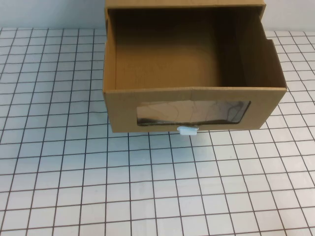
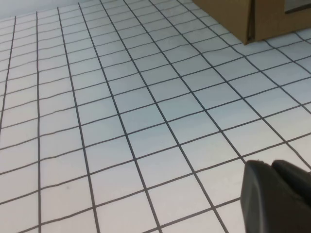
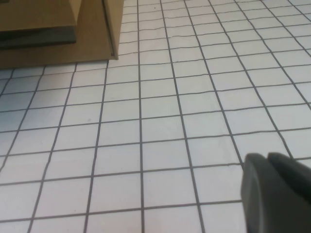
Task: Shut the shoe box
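One shoe box drawer out, empty; left gripper, right gripper apart.

White tabletop ruled with a dark grid, pale wall behind its far edge

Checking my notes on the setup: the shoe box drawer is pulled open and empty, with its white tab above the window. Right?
Not quite. The high view shows the shoe box open and empty, but its white tab sits below the window. The left gripper and right gripper are both off to the box's sides, above the table.
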Motion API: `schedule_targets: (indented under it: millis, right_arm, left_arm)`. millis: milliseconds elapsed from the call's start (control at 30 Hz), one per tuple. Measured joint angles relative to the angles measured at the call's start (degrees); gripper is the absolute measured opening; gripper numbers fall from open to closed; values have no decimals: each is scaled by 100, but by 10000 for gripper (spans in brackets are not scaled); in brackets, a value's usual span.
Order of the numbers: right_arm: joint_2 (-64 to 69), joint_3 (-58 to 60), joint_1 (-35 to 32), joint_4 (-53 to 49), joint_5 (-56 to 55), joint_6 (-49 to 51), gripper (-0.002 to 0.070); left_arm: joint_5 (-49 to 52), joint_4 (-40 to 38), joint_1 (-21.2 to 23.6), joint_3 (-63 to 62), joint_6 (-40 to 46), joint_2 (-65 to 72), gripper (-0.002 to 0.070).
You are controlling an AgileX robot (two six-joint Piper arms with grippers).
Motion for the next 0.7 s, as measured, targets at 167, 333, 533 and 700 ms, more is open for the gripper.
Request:
schedule_targets:
  millis: [167,333,533,700]
  right_arm:
    - [0,0,0,0,0,0,-15]
    - [0,0,0,0,-62,0,-15]
    - [0,0,0,0,-300,0,-15]
    - [0,0,0,0,-377,0,-15]
  left_arm:
    - [0,0,0,0,0,0,-5]
    - [-132,0,0,0,0,0,-5]
    - [-225,0,0,0,0,0,-5]
    - [-234,0,0,0,0,0,-5]
